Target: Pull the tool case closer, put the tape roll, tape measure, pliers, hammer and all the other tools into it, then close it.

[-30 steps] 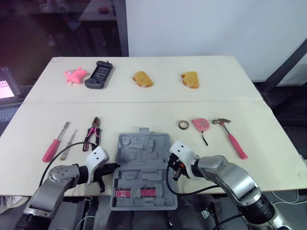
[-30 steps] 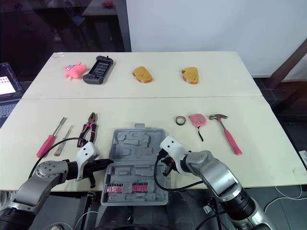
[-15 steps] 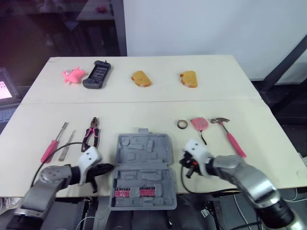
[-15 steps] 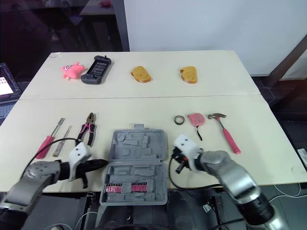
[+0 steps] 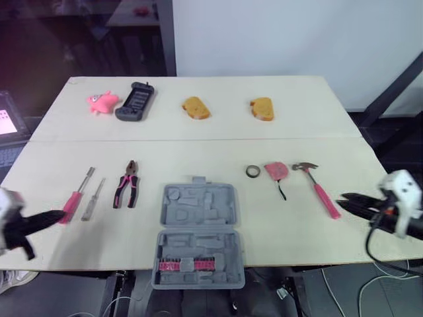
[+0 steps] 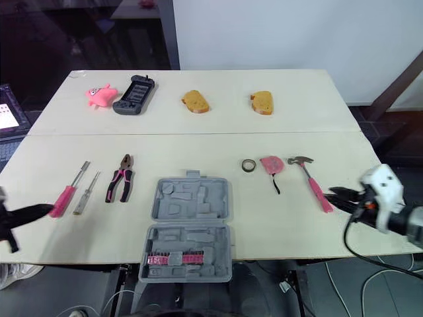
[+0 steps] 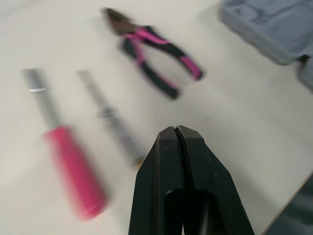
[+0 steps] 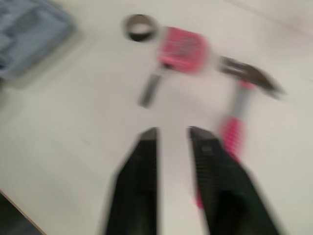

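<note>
The grey tool case [image 5: 198, 228] lies open at the table's front edge, with a row of pink bits [image 5: 185, 265] in its near half. To its right lie the tape roll [image 5: 252, 171], the pink tape measure [image 5: 275, 171] and the pink-handled hammer [image 5: 318, 189]. On its left are the pliers [image 5: 127, 184], a small screwdriver [image 5: 94, 198] and a pink-handled screwdriver [image 5: 75, 199]. My left gripper [image 5: 61, 214] is shut and empty, its tip by the pink screwdriver's handle end. My right gripper [image 8: 171, 131] is open and empty, just right of the hammer's handle [image 8: 230, 134].
Along the far half of the table sit a pink toy [image 5: 102, 102], a black handheld device [image 5: 135, 102] and two pieces of bread [image 5: 196, 108] [image 5: 262, 109]. A laptop [image 5: 5, 122] stands off the table's left edge. A seam crosses the table's middle.
Both arms have swung outward from the case's sides, the left gripper to the pink screwdriver and the right gripper to the hammer. The case has stayed in place.
</note>
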Action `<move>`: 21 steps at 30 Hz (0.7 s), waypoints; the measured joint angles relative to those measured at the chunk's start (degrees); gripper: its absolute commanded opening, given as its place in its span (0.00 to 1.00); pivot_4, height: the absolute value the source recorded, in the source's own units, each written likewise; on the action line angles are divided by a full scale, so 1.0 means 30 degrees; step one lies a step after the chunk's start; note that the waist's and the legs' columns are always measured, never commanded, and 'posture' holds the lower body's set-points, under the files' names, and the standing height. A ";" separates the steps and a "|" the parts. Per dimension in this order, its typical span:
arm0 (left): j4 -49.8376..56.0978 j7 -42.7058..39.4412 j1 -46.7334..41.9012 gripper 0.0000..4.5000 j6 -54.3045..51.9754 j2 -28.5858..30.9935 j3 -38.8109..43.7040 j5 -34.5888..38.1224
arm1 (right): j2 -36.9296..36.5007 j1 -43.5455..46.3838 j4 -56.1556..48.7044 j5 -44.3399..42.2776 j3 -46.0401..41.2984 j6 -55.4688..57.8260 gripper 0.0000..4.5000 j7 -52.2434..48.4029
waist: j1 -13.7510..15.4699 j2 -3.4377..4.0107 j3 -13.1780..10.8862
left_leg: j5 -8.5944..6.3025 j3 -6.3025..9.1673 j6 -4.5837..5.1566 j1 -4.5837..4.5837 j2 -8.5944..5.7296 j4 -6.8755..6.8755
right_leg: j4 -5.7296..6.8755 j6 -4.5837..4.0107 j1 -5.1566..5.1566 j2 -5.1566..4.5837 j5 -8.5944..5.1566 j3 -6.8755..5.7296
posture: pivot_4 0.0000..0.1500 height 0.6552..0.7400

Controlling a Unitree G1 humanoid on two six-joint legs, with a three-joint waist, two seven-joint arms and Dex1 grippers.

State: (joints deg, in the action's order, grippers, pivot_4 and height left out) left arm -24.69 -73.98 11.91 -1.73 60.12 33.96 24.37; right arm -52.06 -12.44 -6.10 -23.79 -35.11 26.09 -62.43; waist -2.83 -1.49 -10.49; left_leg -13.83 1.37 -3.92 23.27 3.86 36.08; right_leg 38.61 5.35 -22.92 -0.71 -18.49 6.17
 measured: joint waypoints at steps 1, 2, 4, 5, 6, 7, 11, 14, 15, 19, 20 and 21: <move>-0.1215 -0.0100 -0.0188 0.28 0.0441 0.0190 0.0199 -0.0100 | -0.0040 -0.0290 0.0520 -0.0065 -0.0396 -0.0282 0.68 -0.0352 | -0.0043 0.0008 -0.0003 | 0.0000 -0.0011 0.0001 0.0000 0.0001 -0.0013 | -0.0002 -0.0002 -0.0008 -0.0001 -0.0001 0.0008 | 1.00 1.00; -0.2283 -0.0177 -0.0446 0.40 0.0775 0.0281 0.0268 -0.0198 | -0.0039 -0.0463 0.0857 -0.0165 -0.0609 -0.0445 0.80 -0.0667 | -0.0077 0.0020 -0.0010 | 0.0000 -0.0016 0.0001 0.0001 0.0000 -0.0020 | -0.0003 -0.0001 -0.0012 -0.0001 -0.0002 0.0008 | 1.00 1.00; -0.4595 -0.0279 -0.1033 0.62 0.1459 0.0448 0.0282 -0.0448 | -0.0056 -0.0830 0.1208 -0.0468 -0.0885 -0.0695 1.00 -0.1268 | -0.0166 0.0023 -0.0014 | 0.0000 -0.0017 0.0001 0.0011 0.0005 -0.0025 | -0.0002 0.0002 -0.0021 0.0000 -0.0001 0.0008 | 1.00 1.00; -0.5775 -0.0238 -0.1349 0.74 0.1898 0.0594 0.0284 -0.0519 | -0.0137 -0.1036 0.1256 -0.0500 -0.0982 -0.0746 1.00 -0.1451 | -0.0192 0.0018 -0.0015 | -0.0001 -0.0016 0.0001 0.0014 0.0005 -0.0023 | -0.0001 0.0003 -0.0026 0.0002 0.0000 0.0008 | 1.00 1.00; -0.6860 -0.0172 -0.1534 0.85 0.2320 0.0821 0.0294 -0.0675 | -0.0284 -0.1226 0.1335 -0.0509 -0.1136 -0.0765 1.00 -0.1577 | -0.0236 0.0014 -0.0017 | -0.0001 -0.0016 0.0001 0.0016 0.0006 -0.0021 | -0.0001 0.0003 -0.0026 0.0002 0.0000 0.0008 | 1.00 1.00; -0.7772 -0.0113 -0.1694 0.98 0.2747 0.1040 0.0302 -0.0847 | -0.0398 -0.1407 0.1380 -0.0507 -0.1301 -0.0771 1.00 -0.1662 | -0.0269 0.0013 -0.0017 | -0.0001 -0.0019 0.0000 0.0017 0.0006 -0.0021 | -0.0002 0.0003 -0.0026 -0.0002 0.0000 0.0008 | 1.00 1.00; -1.0259 -0.0098 -0.2200 0.99 0.4060 0.1519 0.0296 -0.1198 | -0.0491 -0.2004 0.1400 -0.0434 -0.1575 -0.0943 1.00 -0.1834 | -0.0353 0.0016 -0.0013 | -0.0002 -0.0026 -0.0002 0.0015 0.0006 -0.0022 | -0.0004 0.0003 -0.0021 -0.0009 0.0000 0.0008 | 1.00 1.00; -1.1146 -0.0184 -0.2491 0.99 0.4503 0.1517 0.0218 -0.1325 | -0.0489 -0.2109 0.1398 -0.0432 -0.1562 -0.0940 1.00 -0.1809 | -0.0352 0.0012 -0.0010 | -0.0002 -0.0027 -0.0002 0.0016 0.0006 -0.0022 | -0.0002 0.0003 -0.0023 -0.0009 0.0001 0.0008 | 1.00 1.00; -1.1365 -0.0202 -0.2626 0.99 0.4663 0.1517 0.0211 -0.1342 | -0.0489 -0.2101 0.1394 -0.0441 -0.1562 -0.0933 1.00 -0.1772 | -0.0348 0.0011 -0.0010 | -0.0002 -0.0027 -0.0002 0.0016 0.0006 -0.0020 | -0.0002 0.0004 -0.0021 -0.0009 0.0001 0.0007 | 1.00 1.00; -1.2029 -0.0113 -0.2776 0.99 0.5362 0.1522 -0.0118 -0.1742 | -0.0487 -0.1921 0.1360 -0.0455 -0.1561 -0.0887 1.00 -0.1505 | -0.0351 0.0016 -0.0009 | -0.0002 -0.0030 -0.0002 0.0015 0.0006 -0.0024 | -0.0001 0.0006 -0.0022 -0.0010 0.0003 0.0008 | 1.00 1.00; -1.2158 -0.0085 -0.2799 0.99 0.5520 0.1521 -0.0309 -0.1856 | -0.0482 -0.1865 0.1250 -0.0516 -0.1561 -0.0749 1.00 -0.1379 | -0.0351 0.0015 -0.0009 | -0.0002 -0.0029 -0.0002 0.0015 0.0007 -0.0025 | 0.0000 0.0007 -0.0022 -0.0008 0.0003 0.0008 | 1.00 1.00; -1.2185 -0.0126 -0.2804 0.99 0.5626 0.1488 -0.0431 -0.1909 | -0.0459 -0.1768 0.0922 -0.0671 -0.1561 -0.0466 1.00 -0.1163 | -0.0352 0.0016 -0.0009 | -0.0002 -0.0029 -0.0002 0.0015 0.0008 -0.0025 | 0.0002 0.0007 -0.0022 -0.0008 0.0004 0.0008 | 1.00 1.00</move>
State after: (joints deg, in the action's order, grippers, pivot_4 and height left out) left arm -61.25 -74.36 3.50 15.14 64.59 32.66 18.65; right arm -53.44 -17.75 -3.33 -25.80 -39.80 24.69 -65.92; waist -3.89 -1.44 -10.52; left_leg -13.83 1.28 -3.93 23.31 3.88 36.01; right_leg 38.62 5.37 -22.99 -0.73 -18.48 6.20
